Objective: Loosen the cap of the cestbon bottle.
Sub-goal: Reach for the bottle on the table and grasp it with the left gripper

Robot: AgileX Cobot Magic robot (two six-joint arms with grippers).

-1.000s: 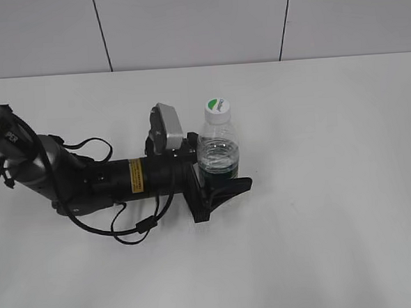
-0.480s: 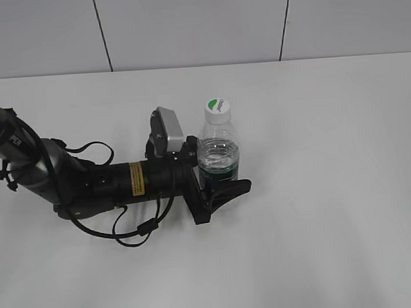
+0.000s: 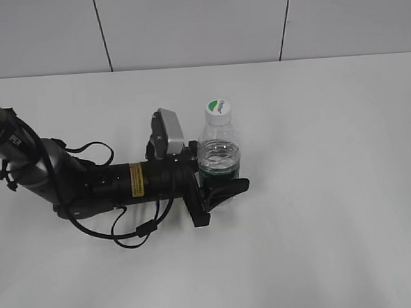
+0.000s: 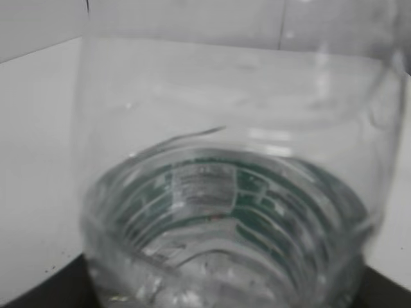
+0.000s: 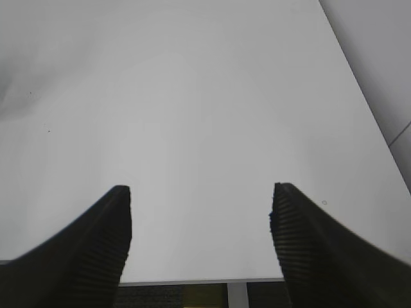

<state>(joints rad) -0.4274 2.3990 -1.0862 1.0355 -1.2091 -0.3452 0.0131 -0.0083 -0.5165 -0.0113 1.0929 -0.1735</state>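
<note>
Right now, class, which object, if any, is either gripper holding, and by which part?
The left gripper surrounds the small clear plastic water bottle at its lower body; firm clamping cannot be told. The right gripper holds nothing.

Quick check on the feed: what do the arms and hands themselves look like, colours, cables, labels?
The left arm is black and cylindrical with a grey upper link, a yellow label, loose black cables and a grey wrist camera. The left hand is black. The right hand has black ribbed fingers.

White table w/ grey panelled wall behind.
</note>
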